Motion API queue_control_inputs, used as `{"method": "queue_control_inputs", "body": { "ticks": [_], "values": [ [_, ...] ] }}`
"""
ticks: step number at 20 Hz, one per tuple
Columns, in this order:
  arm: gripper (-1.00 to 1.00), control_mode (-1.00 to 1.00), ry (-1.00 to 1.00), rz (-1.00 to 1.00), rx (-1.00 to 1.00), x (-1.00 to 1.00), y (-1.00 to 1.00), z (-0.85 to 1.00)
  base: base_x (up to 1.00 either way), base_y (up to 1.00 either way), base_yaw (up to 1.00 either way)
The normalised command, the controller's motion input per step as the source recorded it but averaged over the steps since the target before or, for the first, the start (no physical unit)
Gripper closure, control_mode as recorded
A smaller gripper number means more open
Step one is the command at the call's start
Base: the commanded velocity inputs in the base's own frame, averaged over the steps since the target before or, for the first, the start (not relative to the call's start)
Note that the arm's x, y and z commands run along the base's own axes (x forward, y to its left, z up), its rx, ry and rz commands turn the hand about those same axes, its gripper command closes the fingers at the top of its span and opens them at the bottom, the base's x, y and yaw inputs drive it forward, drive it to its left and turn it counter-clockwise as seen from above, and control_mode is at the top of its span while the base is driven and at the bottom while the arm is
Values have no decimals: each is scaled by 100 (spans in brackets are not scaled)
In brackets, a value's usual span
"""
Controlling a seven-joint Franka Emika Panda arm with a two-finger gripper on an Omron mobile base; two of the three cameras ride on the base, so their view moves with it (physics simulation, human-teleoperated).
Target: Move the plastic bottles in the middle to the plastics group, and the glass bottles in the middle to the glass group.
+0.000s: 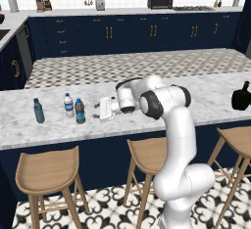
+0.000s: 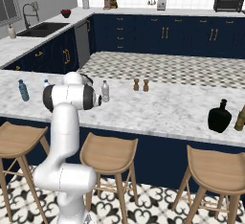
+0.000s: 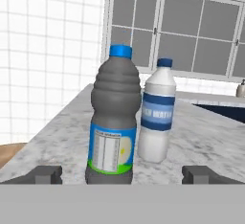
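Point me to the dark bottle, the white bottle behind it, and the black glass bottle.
dark bottle (image 3: 112,127): hand view, ribbed body above label.
white bottle (image 3: 157,122): hand view, blue label band.
black glass bottle (image 2: 219,117): right base view, round body.

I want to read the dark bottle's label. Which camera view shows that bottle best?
The hand view: the dark bottle stands close up between the open gripper's fingertips, label facing the camera. The left base view shows it small beside the white-bodied bottle. In the right base view the arm blocks it.

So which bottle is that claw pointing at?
On the marble counter, left of the white arm, stand three small bottles. It is the dark grey bottle nearest the open claw, beside the white-bodied bottle; blue cap, blue-and-green label.
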Motion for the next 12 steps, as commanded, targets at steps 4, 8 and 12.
{"method": "queue_control_inputs", "body": {
  "ticks": [4,8,12],
  "values": [
    [-100,-100,0,0,0,-23,-63,23,0,0,0],
    [-100,-100,0,-4,0,-49,-54,26,0,0,0],
    [-100,-100,0,-7,0,-40,-56,24,0,0,0]
  ]
}}
